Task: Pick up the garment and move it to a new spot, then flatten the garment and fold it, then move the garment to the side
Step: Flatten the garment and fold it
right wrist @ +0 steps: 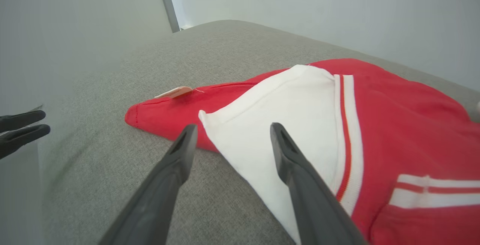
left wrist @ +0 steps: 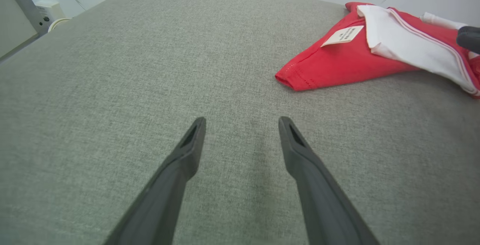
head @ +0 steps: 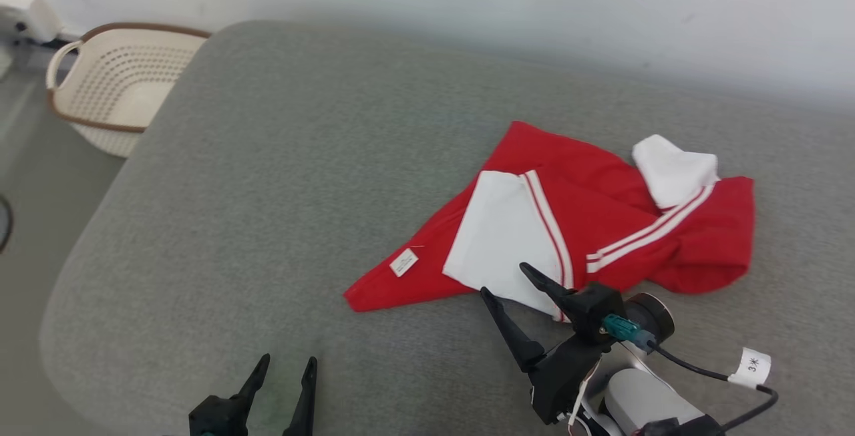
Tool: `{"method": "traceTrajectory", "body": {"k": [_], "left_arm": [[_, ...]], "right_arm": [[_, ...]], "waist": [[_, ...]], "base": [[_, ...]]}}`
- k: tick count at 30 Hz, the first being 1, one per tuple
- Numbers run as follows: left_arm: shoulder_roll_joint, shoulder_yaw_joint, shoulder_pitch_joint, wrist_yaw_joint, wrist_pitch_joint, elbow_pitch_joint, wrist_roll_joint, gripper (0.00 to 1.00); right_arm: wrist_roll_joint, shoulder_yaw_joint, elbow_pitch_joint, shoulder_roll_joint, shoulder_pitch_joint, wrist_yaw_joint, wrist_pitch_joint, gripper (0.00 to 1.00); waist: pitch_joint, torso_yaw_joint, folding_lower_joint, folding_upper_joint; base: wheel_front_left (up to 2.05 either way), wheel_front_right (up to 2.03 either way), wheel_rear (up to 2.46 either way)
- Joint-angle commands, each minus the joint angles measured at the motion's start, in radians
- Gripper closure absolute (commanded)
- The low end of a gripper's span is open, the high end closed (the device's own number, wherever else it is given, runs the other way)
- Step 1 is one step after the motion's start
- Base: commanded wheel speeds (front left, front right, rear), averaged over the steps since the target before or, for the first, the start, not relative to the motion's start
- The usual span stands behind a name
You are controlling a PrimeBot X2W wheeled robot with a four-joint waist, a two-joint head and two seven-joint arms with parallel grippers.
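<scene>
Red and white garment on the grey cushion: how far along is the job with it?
Done: nothing certain; the red and white garment lies rumpled on the grey fabric cushion, held by neither end effector. In hand: the open right end effector is poised at the near edge of its white panel, likely for a grasp; the open left end effector is over bare cushion. Left: flattening, folding, moving aside.
</scene>
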Motion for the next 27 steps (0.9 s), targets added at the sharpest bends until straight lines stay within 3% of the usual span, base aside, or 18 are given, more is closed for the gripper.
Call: {"method": "traceTrajectory", "body": {"k": [1,10,24,26,27], "left_arm": [[0.0,-0.007,0.015,0.004,-0.001,-0.005,-0.012,0.0],[0.0,-0.052,0.009,0.022,-0.001,-0.025,-0.053,0.0],[0.0,-0.085,0.004,0.046,-0.001,-0.04,-0.082,0.0],[0.0,-0.089,0.0,0.048,-0.001,-0.042,-0.087,0.0],[0.0,-0.091,-0.002,0.049,-0.001,-0.043,-0.091,0.0]], "right_arm": [[0.01,0.019,0.017,-0.008,-0.021,-0.001,-0.001,0.0],[0.012,0.088,0.108,-0.011,-0.087,-0.001,-0.001,0.0],[-0.022,0.022,0.159,-0.012,-0.116,-0.001,-0.001,0.0],[-0.029,0.013,0.167,-0.01,-0.115,-0.001,0.0,0.11],[-0.032,0.01,0.17,-0.009,-0.115,-0.001,0.0,0.24]], "waist": [[0.024,0.062,0.0,0.0001],[0.062,0.134,0.0,0.0001],[0.087,0.152,0.0,0.0001],[0.092,0.153,0.0,0.0001],[0.094,0.154,0.0,0.0001]], "base": [[0.0,0.0,0.0],[0.0,0.0,0.0],[0.0,0.0,0.0],[0.0,0.0,0.0],[0.0,0.0,0.0]]}}
